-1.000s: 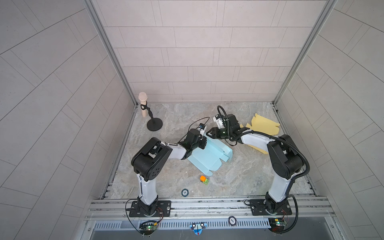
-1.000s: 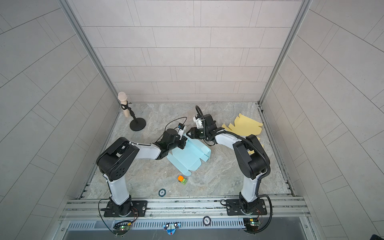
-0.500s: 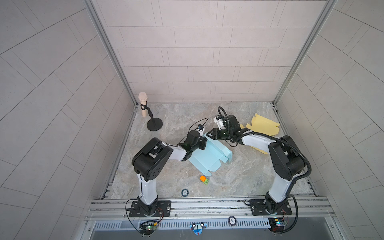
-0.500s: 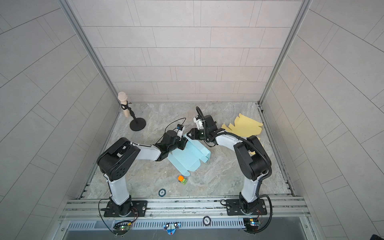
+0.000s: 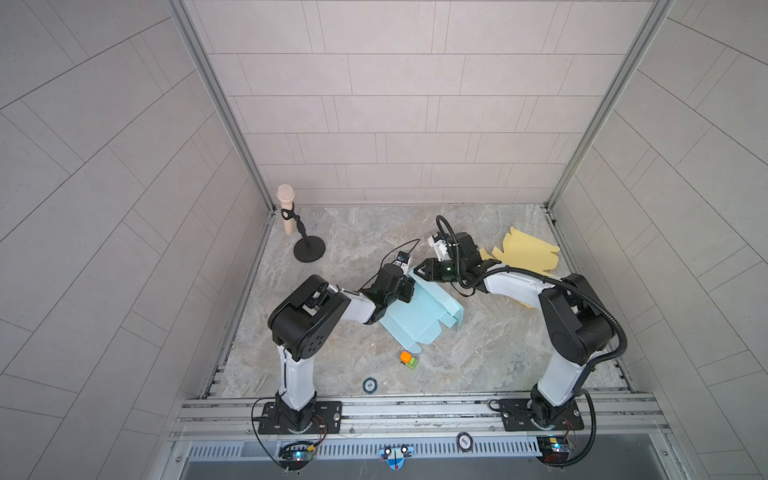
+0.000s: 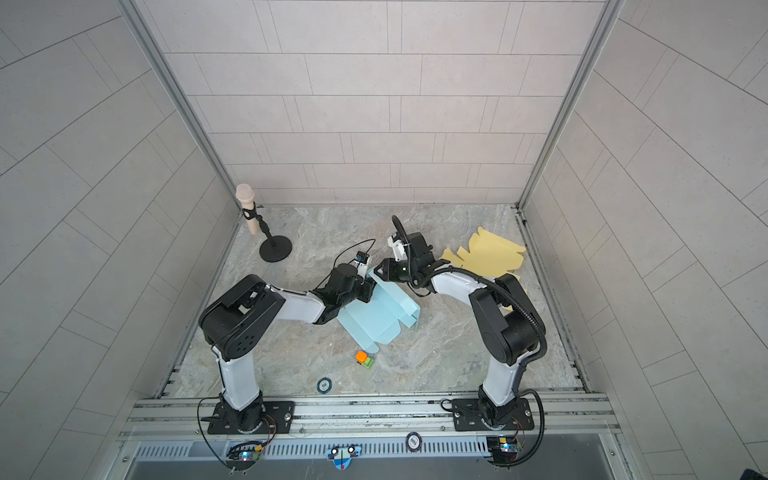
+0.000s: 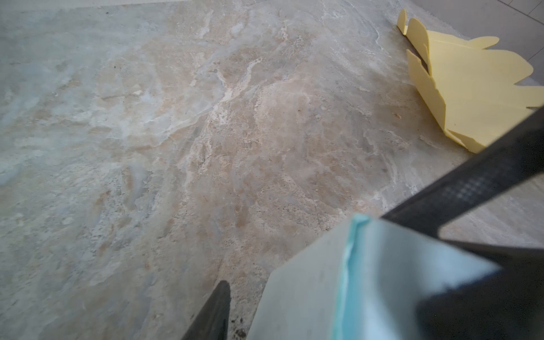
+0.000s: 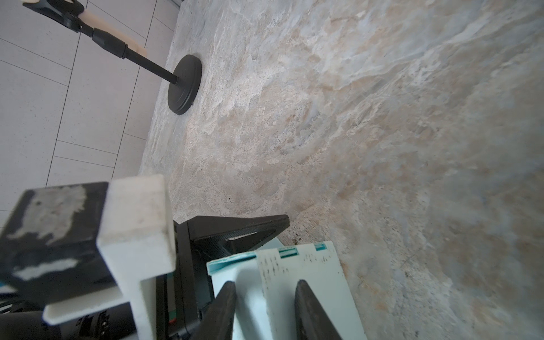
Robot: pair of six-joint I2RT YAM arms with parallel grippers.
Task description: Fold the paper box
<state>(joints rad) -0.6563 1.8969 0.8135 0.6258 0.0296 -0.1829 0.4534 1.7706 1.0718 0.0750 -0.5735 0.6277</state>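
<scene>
Two grippers meet at one corner of the pale blue paper box [image 5: 419, 316], half-folded on the marble-patterned table [image 5: 498, 345]. The left gripper [image 5: 409, 282] stands partly open astride a raised flap, one finger clear of the paper. The right gripper [image 8: 265, 282] straddles the adjoining panel, jaws apart, its hold unclear. Behind the right jaws lies a flat yellow cutout [image 5: 528, 253]; ahead of them, a microphone stand [image 8: 185, 84]. An orange-and-green block [image 5: 408, 360] sits off the box's opposite end. Grey tiled walls enclose the table. From above, both arms hide the corner between the jaws.
</scene>
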